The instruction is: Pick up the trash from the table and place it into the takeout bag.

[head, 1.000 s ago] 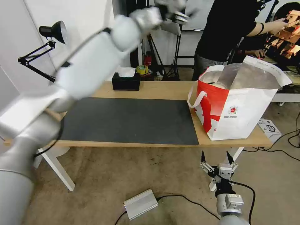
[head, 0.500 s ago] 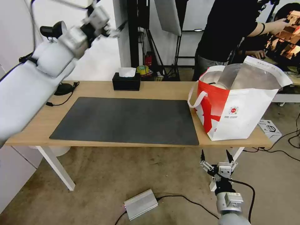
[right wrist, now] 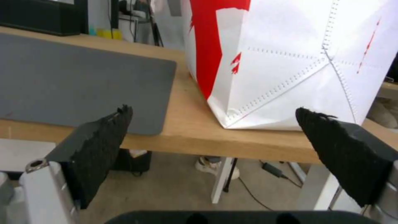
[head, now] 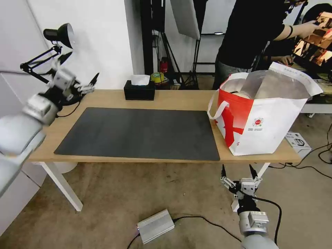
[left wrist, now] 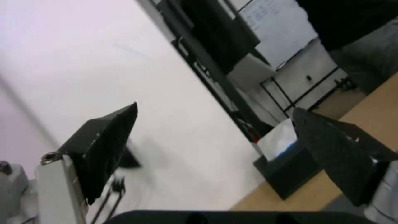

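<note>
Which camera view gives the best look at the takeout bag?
The head view: the whole takeout bag stands on the table's right end, mouth open, foil lining and handle visible. The right wrist view shows its lower white-and-red side close up. The left wrist view looks toward the wall and tissue box instead.

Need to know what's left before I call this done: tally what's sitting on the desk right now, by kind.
Takeout bag: 1
Black tissue box: 1
Dark grey mat: 1
Black desk lamp, at the far left corner: 1
Total: 4
</note>
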Robot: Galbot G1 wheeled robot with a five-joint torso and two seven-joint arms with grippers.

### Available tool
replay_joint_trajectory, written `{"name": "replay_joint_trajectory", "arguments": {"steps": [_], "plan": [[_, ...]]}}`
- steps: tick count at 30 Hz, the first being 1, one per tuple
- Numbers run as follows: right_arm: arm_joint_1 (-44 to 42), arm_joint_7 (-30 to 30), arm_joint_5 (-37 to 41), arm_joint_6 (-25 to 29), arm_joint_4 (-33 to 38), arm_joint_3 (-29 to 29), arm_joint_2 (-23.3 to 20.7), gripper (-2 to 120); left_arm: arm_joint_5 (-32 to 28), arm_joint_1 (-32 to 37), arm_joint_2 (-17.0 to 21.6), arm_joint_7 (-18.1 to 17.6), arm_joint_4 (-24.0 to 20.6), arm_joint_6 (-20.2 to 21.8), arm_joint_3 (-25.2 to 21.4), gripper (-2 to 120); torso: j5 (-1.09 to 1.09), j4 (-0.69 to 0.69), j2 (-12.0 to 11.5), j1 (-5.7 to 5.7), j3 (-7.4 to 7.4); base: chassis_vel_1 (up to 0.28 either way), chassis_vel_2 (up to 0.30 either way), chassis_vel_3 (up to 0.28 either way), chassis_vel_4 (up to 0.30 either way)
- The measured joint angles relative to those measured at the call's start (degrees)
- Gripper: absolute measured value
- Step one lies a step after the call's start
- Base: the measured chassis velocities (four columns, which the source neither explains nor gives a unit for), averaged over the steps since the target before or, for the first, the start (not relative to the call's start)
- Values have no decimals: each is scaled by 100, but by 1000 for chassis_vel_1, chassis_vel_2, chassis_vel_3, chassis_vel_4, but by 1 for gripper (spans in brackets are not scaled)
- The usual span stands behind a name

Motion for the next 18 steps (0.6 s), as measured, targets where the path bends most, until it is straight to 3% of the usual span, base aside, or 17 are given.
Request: {"name": "replay_joint_trajectory", "arguments": {"steps": [6, 8, 9, 14, 18], "plan": [[-16, 2, 10, 3, 38, 24, -28, 100, 128, 1165, -671, -204, -487, 16, -701, 100, 3, -3, 0, 1, 0, 0, 0, 0, 0], [-14, 4, 13, 3, 50, 25, -38, 100, 188, 1682, -1003, -282, -709, 44, -890, 100, -1, -1, 0, 1, 1, 0, 0, 0, 0], [-10, 3, 13, 4, 55, 25, -43, 100, 299, 2110, -1343, -389, -889, 52, -1013, 100, -1, 0, 0, 0, 0, 0, 0, 0, 0], [-6, 4, 13, 4, 48, 11, -59, 100, 584, 3019, -2183, -661, -1245, -83, -1074, 100, 2, 0, 0, 0, 0, 0, 0, 0, 0], [2, 3, 9, 4, 33, 9, -62, 100, 703, 3319, -2543, -856, -1419, -145, -982, 100, 2, -1, 0, 0, 0, 0, 0, 0, 0]]}}
